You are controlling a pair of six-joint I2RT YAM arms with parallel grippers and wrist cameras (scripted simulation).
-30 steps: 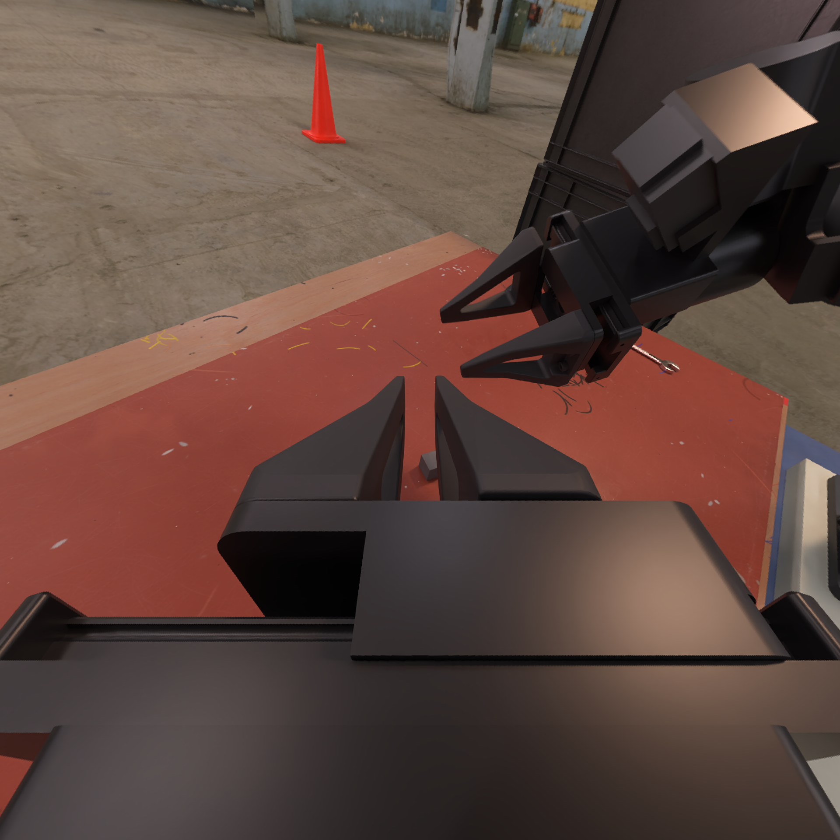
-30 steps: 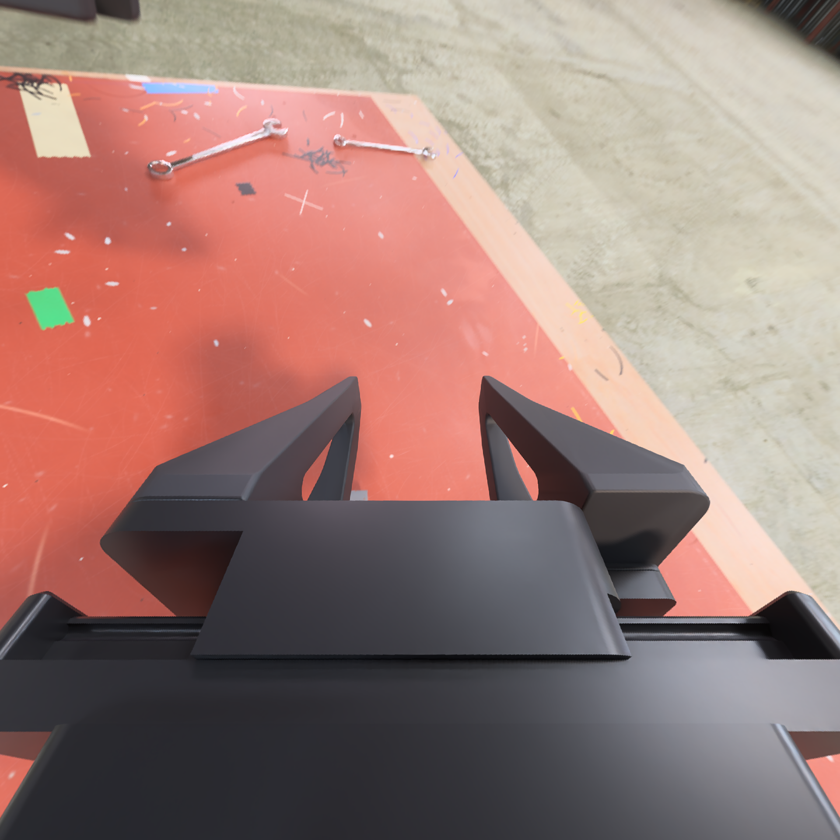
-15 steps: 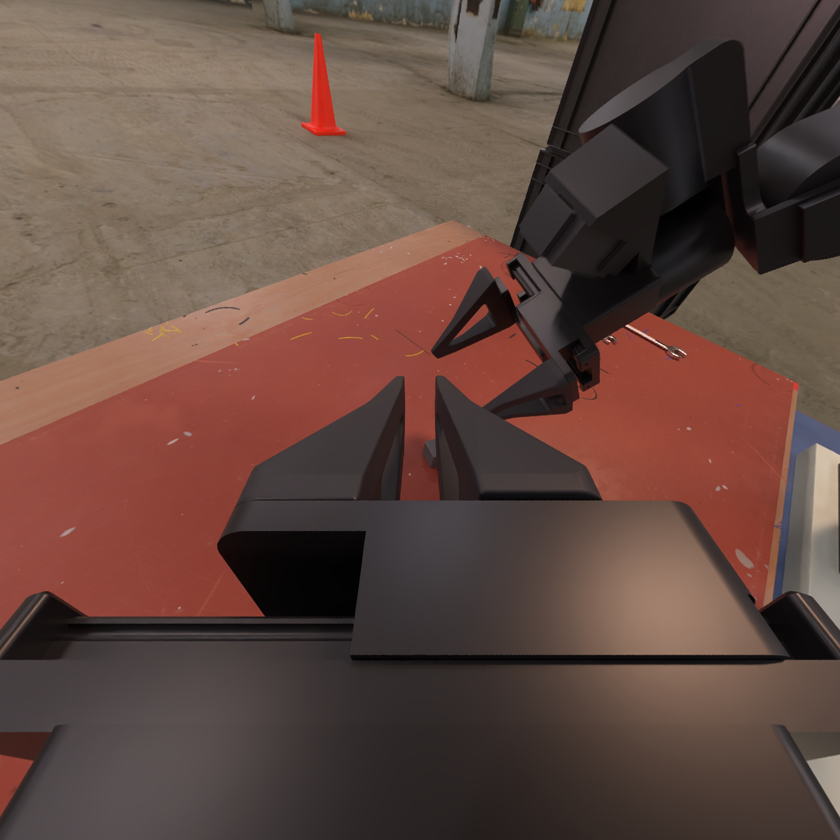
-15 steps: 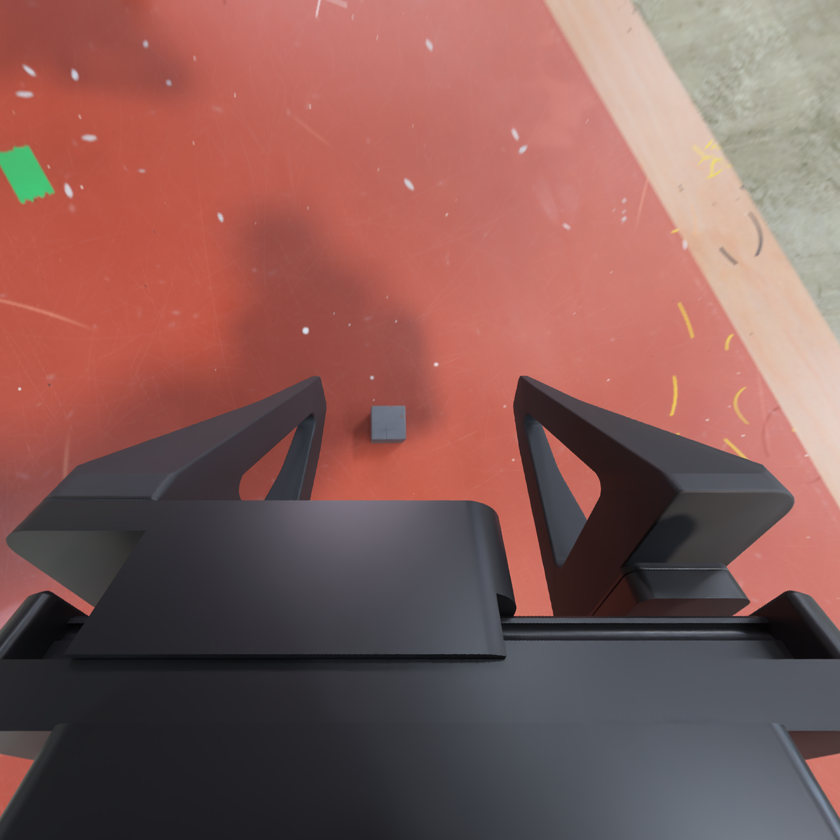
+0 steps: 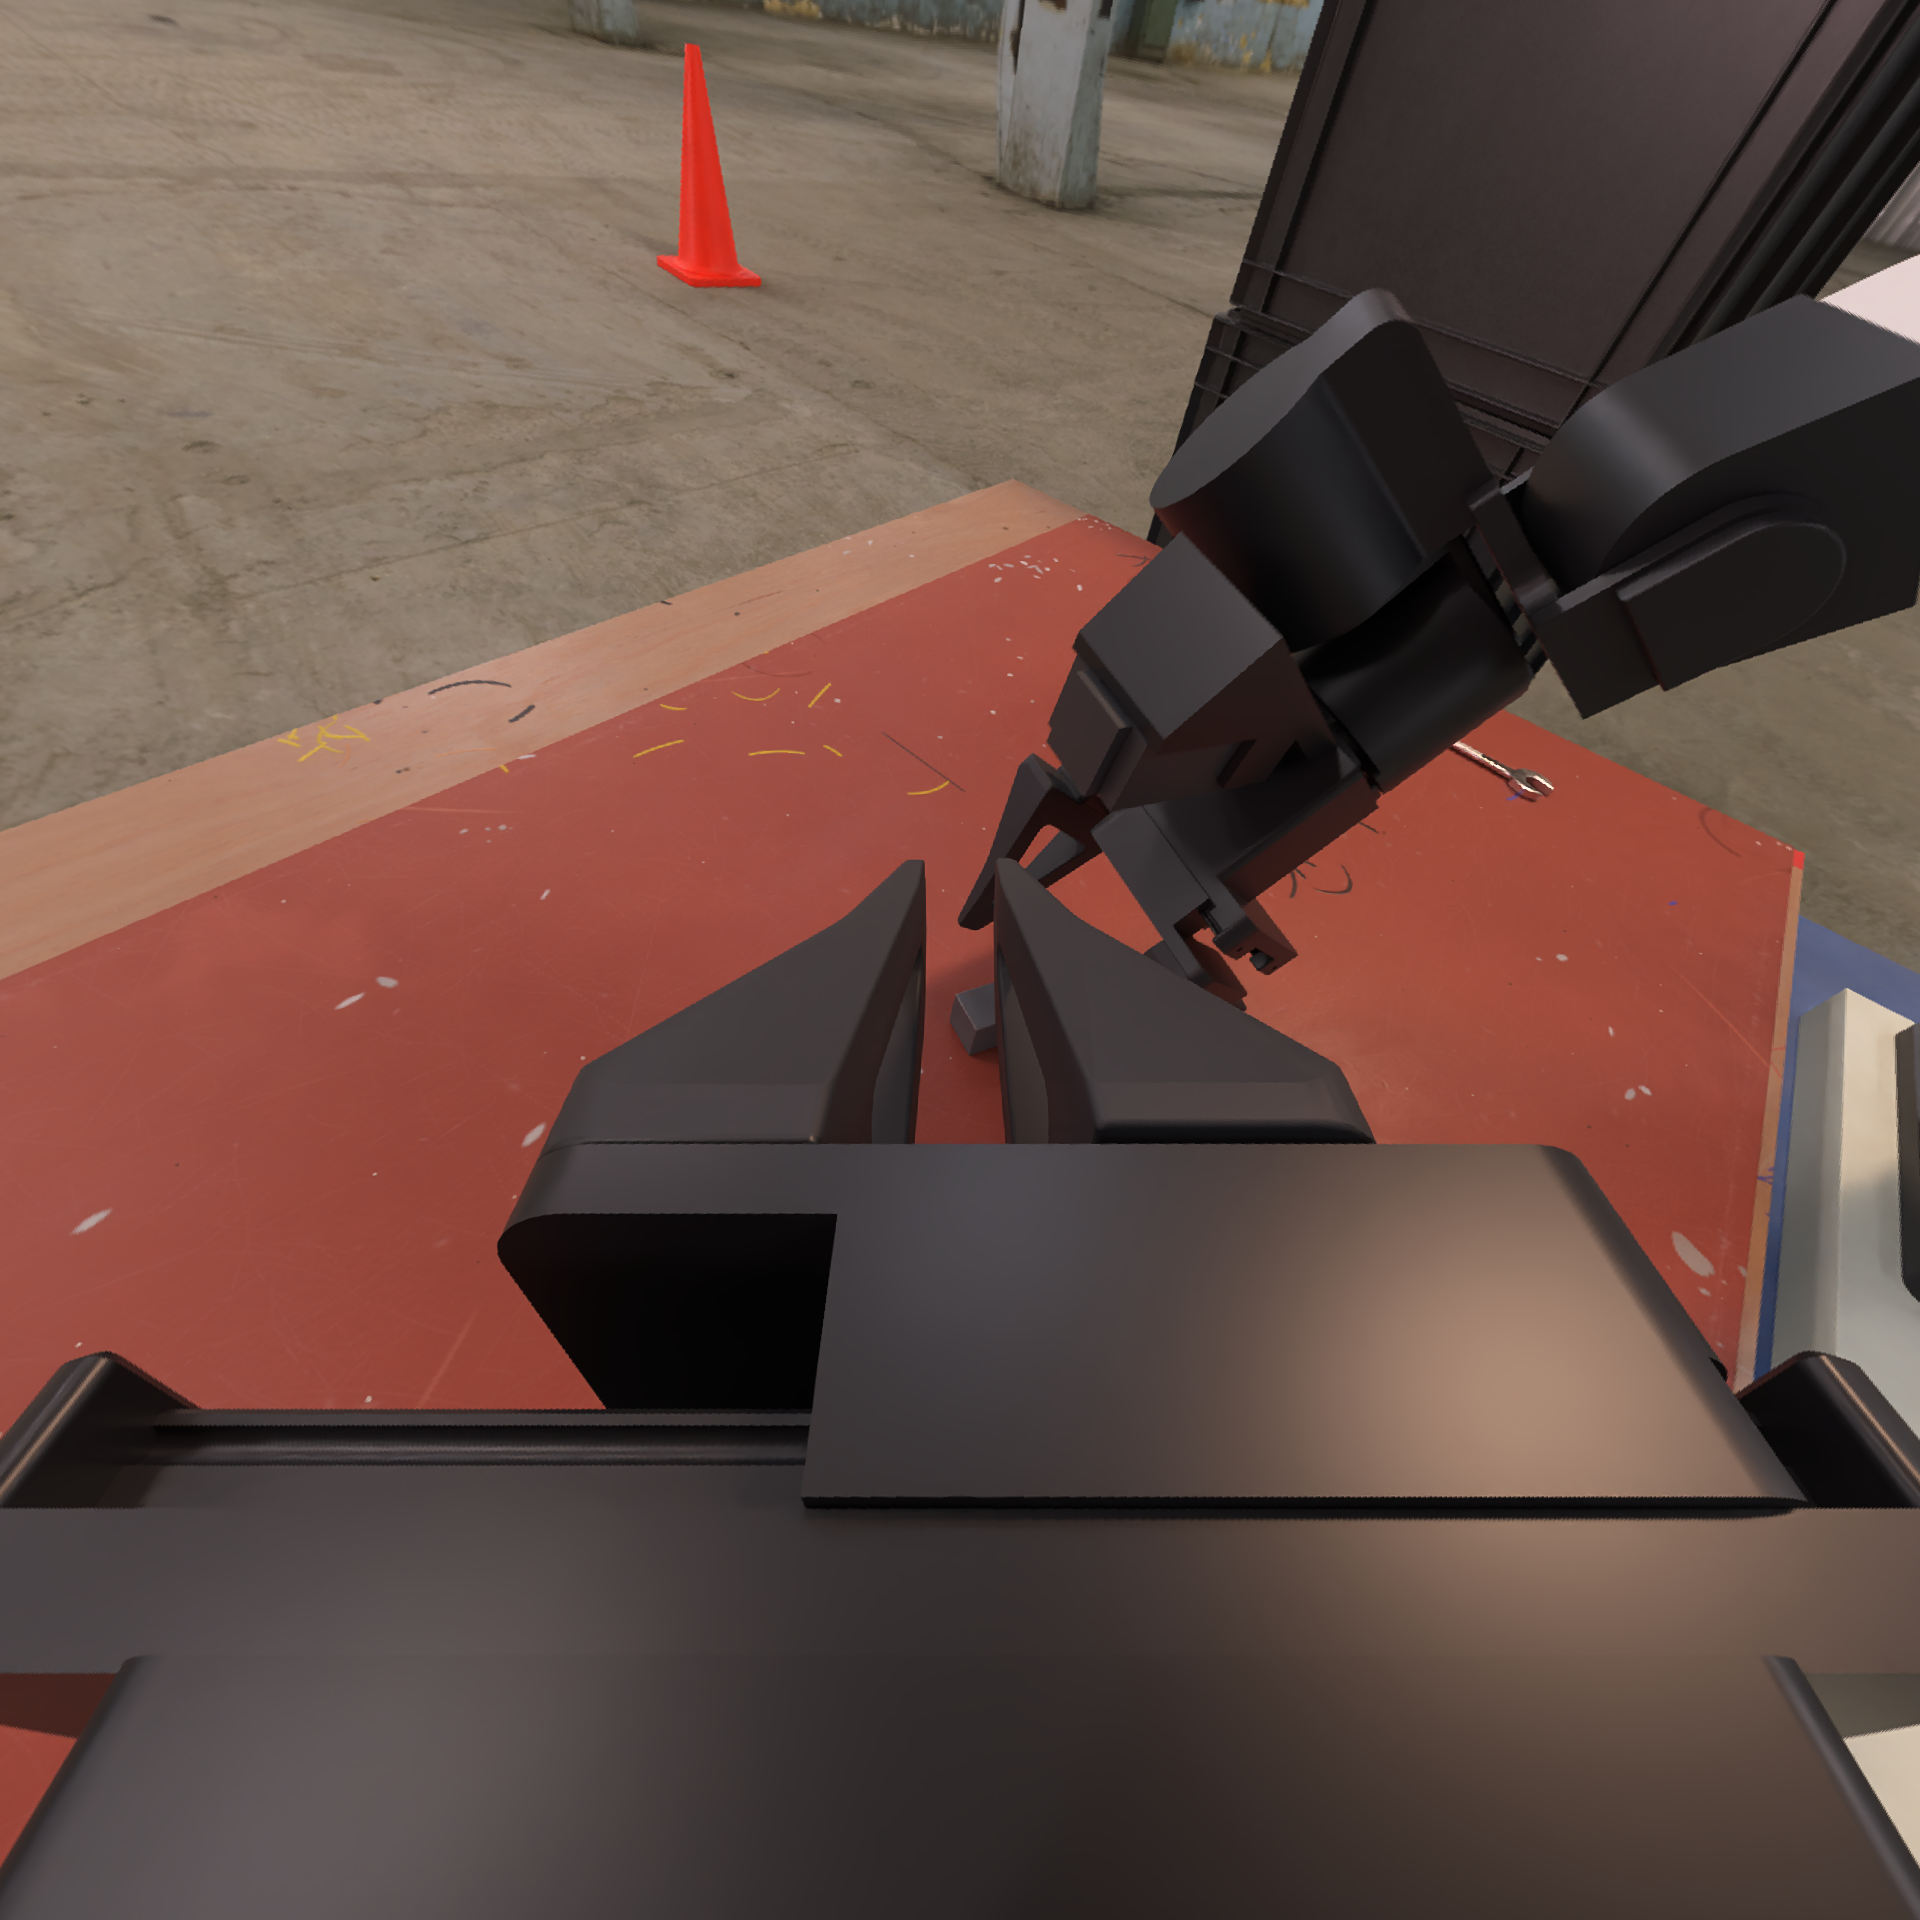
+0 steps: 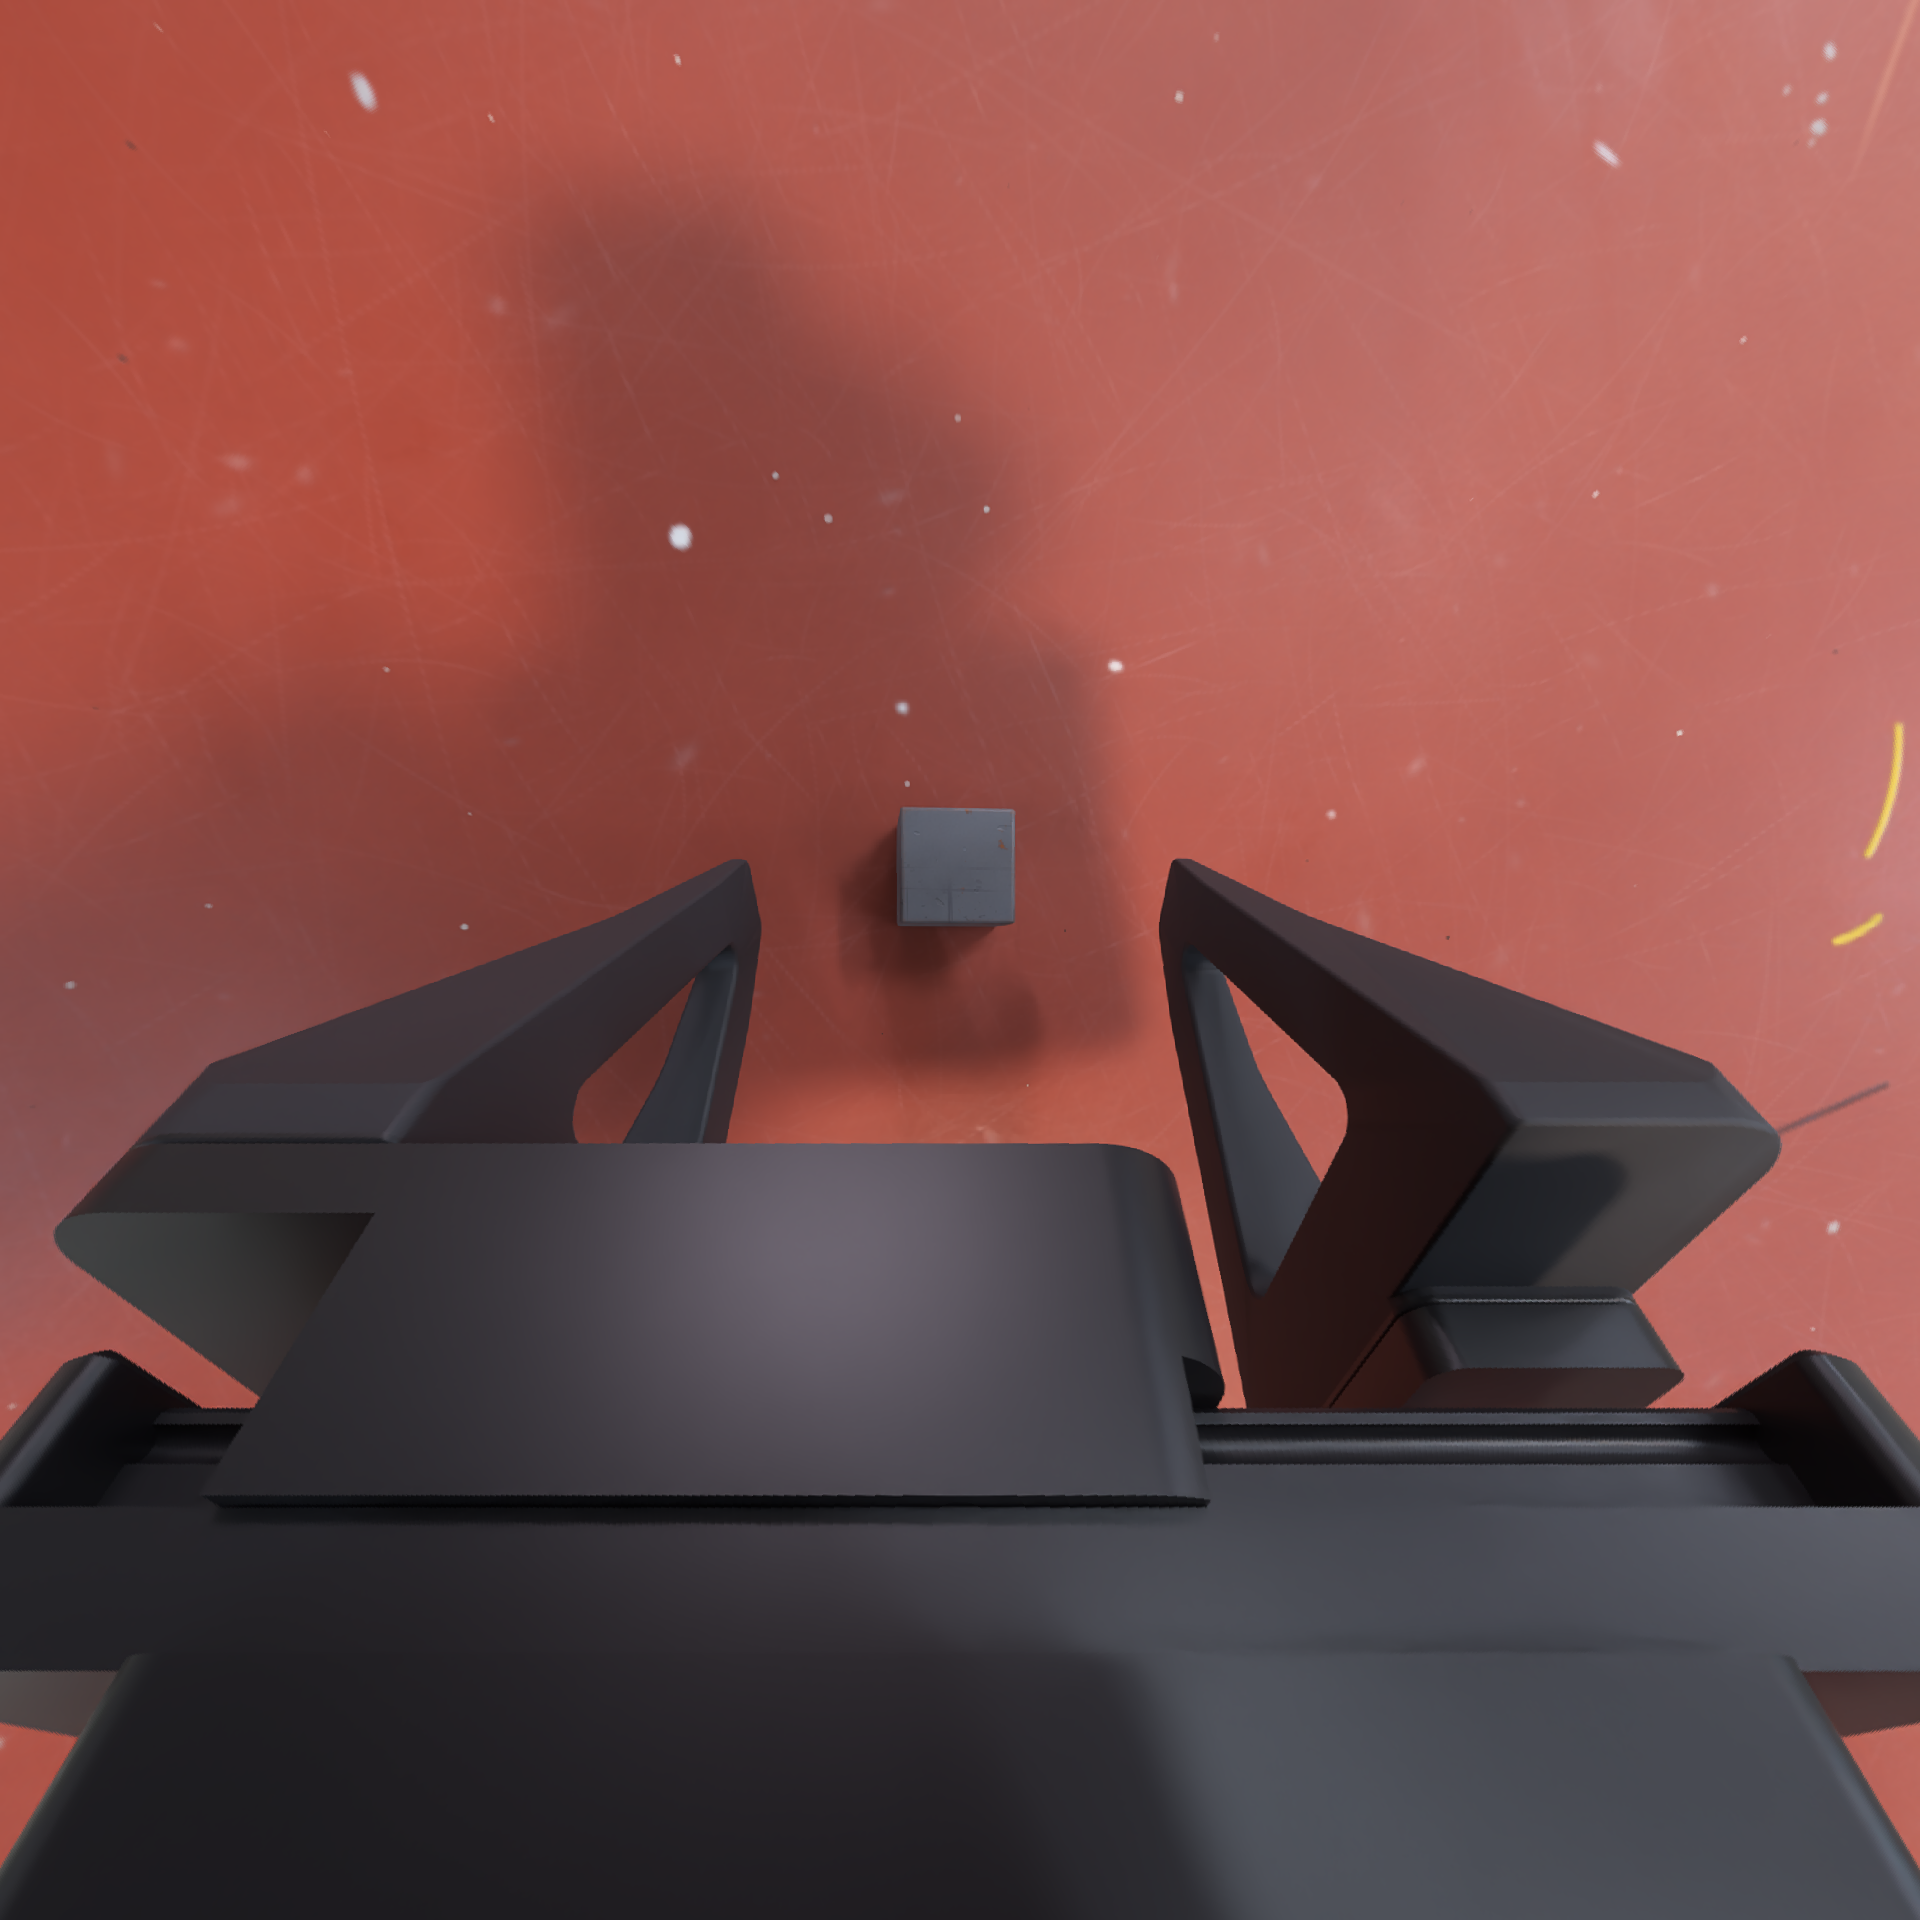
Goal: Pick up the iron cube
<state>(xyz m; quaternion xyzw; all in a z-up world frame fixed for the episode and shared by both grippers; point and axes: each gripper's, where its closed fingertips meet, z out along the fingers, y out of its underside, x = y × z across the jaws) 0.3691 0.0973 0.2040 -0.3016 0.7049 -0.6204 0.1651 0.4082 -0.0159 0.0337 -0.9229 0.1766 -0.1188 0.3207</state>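
The iron cube (image 6: 956, 868) is a small grey block lying on the red table top (image 6: 1455, 416). My right gripper (image 6: 958, 873) is open and points straight down, with the cube centred between its fingertips and apart from both. In the left wrist view the cube (image 5: 975, 1020) shows just beyond my left gripper (image 5: 961, 871), which is shut and empty and hovers low over the table. The right arm's wrist (image 5: 1195, 675) hangs over the cube there; one of its fingers (image 5: 1003, 847) shows, and the other is mostly hidden behind my left finger.
The table's wooden edge (image 5: 312, 769) runs along the far left. A small wrench (image 5: 1507, 774) lies far right. A white block (image 5: 1849, 1143) stands off the right edge, with a dark panel (image 5: 1558, 208) behind it. An orange cone (image 5: 707, 177) stands on the floor.
My right gripper tilted downward and came lower over the cube, which now sits larger between its fingers; its jaws spread wider. My left gripper stayed shut and shifted slightly.
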